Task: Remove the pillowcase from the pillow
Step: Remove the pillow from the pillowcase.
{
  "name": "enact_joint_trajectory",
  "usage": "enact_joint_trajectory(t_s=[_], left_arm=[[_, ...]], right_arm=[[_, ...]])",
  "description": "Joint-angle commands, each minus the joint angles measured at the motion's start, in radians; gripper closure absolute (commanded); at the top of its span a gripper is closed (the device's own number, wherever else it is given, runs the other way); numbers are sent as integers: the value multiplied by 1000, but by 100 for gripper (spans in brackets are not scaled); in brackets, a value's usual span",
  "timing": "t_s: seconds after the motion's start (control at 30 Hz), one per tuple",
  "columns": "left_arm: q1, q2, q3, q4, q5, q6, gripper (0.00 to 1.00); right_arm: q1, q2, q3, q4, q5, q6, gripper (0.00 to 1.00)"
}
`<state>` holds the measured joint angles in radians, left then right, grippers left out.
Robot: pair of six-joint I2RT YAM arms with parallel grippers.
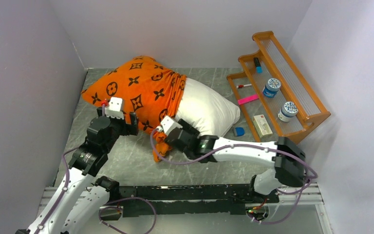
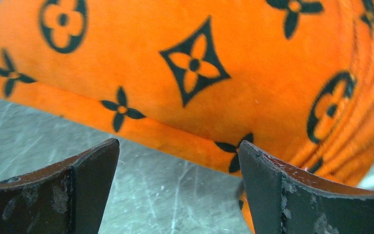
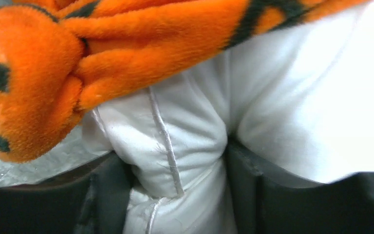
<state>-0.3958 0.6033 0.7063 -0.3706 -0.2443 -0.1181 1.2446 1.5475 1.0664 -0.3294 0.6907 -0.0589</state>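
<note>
On the bench (image 1: 131,156), back left: the pillowcase (image 1: 136,87), covering the left half of the pillow (image 1: 207,109); white right half bare. Left pincer (image 2: 177,156) wide open, empty, near the orange edge. Right pincer (image 3: 175,170) closing on a seamed pillow fold beneath bunched orange fabric.

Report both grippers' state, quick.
Left gripper: jaws open, empty, facing the pillowcase edge.
Right gripper: jaws closing on a seamed fold of the pillow.
</note>
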Motion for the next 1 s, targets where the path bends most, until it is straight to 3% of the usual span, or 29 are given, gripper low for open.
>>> enact_joint_trajectory(t_s=[0.0, 0.07, 0.23, 0.33, 0.57, 0.8, 0.97], left_arm=[[0, 50, -7, 57, 256, 48, 4], [0, 76, -2, 62, 338, 57, 3], [0, 123, 7, 45, 454, 22, 3], [0, 172, 34, -16, 493, -63, 4], [-16, 199, 60, -17, 618, -248, 16], [-166, 230, 65, 52, 495, -314, 16], [-307, 287, 77, 89, 279, -330, 16]], right_arm=[[-132, -107, -66, 69, -88, 24, 45], [-153, -134, -74, 92, -129, 29, 66], [-178, -168, -72, 137, -196, 29, 100], [-190, -188, -69, 163, -237, 27, 100], [-199, -200, -80, 211, -297, 19, 100], [-199, -194, -98, 241, -346, 34, 100], [-199, -205, -112, 254, -362, 41, 100]])
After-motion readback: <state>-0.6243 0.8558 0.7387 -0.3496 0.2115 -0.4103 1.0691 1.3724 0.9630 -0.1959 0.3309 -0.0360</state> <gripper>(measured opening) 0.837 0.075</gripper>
